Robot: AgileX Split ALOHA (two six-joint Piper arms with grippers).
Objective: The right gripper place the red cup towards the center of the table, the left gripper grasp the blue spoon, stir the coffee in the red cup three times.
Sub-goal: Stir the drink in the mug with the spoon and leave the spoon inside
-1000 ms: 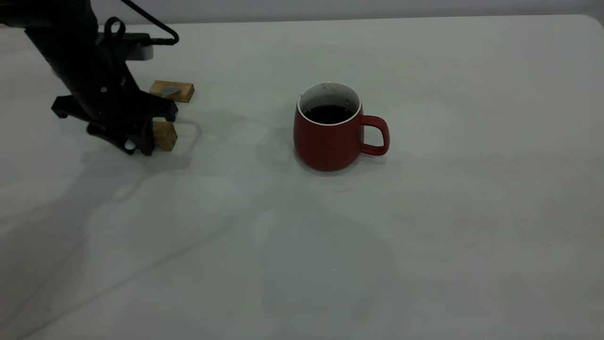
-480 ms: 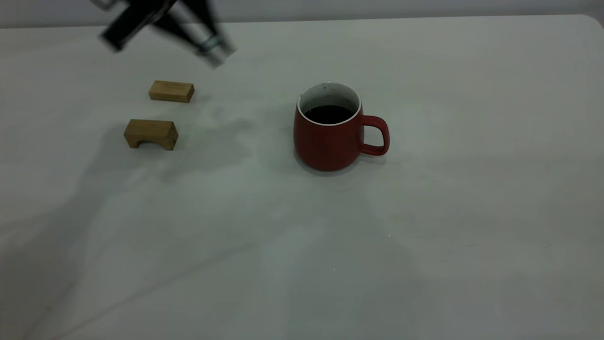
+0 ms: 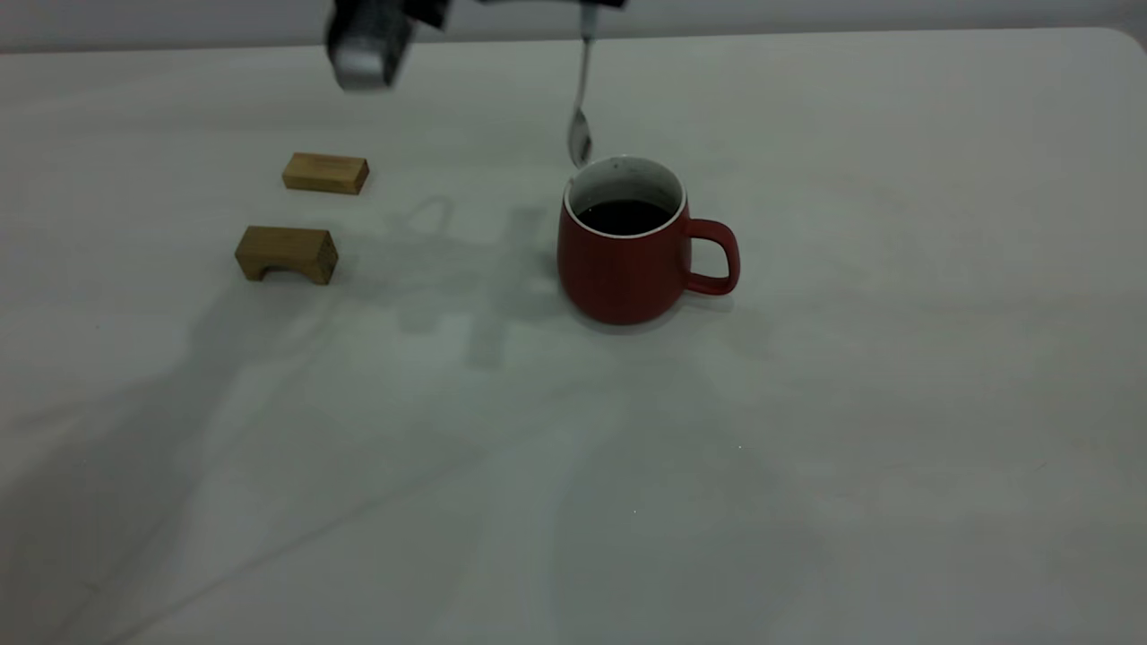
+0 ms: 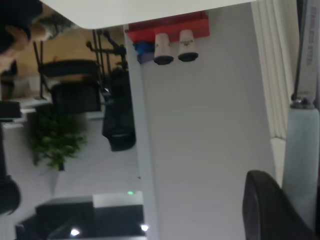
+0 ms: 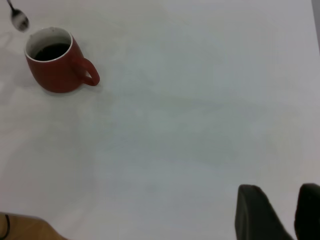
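The red cup stands upright near the middle of the table, its handle pointing right, with dark coffee inside. The blue spoon hangs vertically, bowl down, just above the cup's far-left rim. My left gripper is at the top edge of the exterior view, shut on the spoon's handle. In the left wrist view the pale handle runs along a black finger. My right gripper hovers far from the cup, partly open and holding nothing, and is out of the exterior view.
Two tan wooden blocks lie at the left of the table, a flat one and an arched one. The table's rounded corner is at the far right. The left arm's silver box hangs above the blocks.
My left gripper rose from the wooden blocks with the spoon and swung right. The spoon now hangs by the cup's rim. The cup has not moved.
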